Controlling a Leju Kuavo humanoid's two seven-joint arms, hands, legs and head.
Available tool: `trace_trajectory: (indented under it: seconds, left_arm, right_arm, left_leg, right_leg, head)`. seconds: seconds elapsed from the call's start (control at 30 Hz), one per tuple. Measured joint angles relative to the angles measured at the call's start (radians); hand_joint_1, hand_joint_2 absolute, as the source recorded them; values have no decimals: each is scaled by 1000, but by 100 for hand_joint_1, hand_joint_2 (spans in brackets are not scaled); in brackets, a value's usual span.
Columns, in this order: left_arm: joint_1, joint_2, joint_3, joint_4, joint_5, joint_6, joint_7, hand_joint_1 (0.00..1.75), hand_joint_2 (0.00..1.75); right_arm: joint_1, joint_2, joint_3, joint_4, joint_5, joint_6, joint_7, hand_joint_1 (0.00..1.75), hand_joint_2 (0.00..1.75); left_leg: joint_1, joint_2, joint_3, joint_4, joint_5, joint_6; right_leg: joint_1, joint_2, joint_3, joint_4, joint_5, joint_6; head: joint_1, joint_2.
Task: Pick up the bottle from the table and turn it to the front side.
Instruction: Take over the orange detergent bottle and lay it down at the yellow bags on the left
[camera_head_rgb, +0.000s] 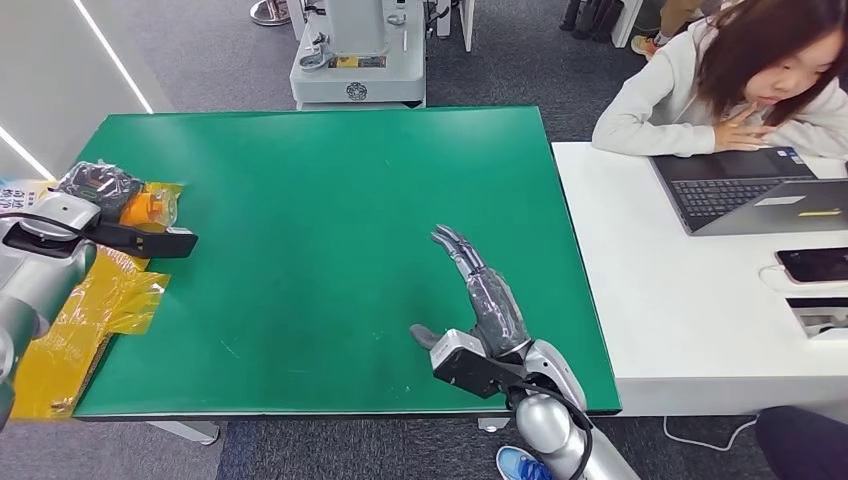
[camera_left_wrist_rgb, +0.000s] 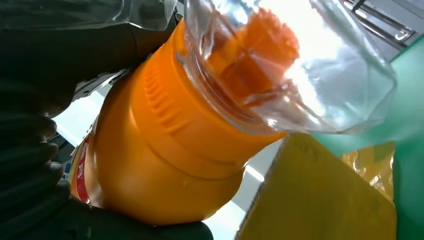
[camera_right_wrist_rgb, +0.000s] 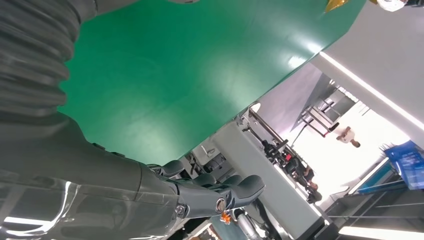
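Head view: left hand (camera_head_rgb: 100, 185) grips the orange bottle (camera_head_rgb: 148, 208) at the green desk's (camera_head_rgb: 320, 200) edge; right hand (camera_head_rgb: 480, 290) hovers, fingers (camera_head_rgb: 455, 245) released, straight.

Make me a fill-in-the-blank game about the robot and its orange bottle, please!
1. The robot's left hand holds an orange ____.
2. The table the robot works at is coloured ____.
3. The robot's right hand is over the table, holding ____.
4. The person at the white desk sits in front of a ____.

Missing words: bottle; green; nothing; laptop
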Motion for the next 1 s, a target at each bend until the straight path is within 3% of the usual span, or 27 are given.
trace_trajectory:
  seconds: [0.4,1.0]
  left_arm:
    - [59,-7,1,5,17,-15,-14,175,175]
    - [206,-73,63,5,112,35,-5,175,175]
  right_arm:
    - [2,0,0,-4,-7,-1,-3,0,175]
    - [53,-1,-10,-63,13,4,30,0,175]
  left_leg:
    - [0,0,0,0,0,0]
    - [0,0,0,0,0,0]
  right_leg:
    - [0,0,0,0,0,0]
    - [0,0,0,0,0,0]
  head:
    - [0,0]
    - [0,0]
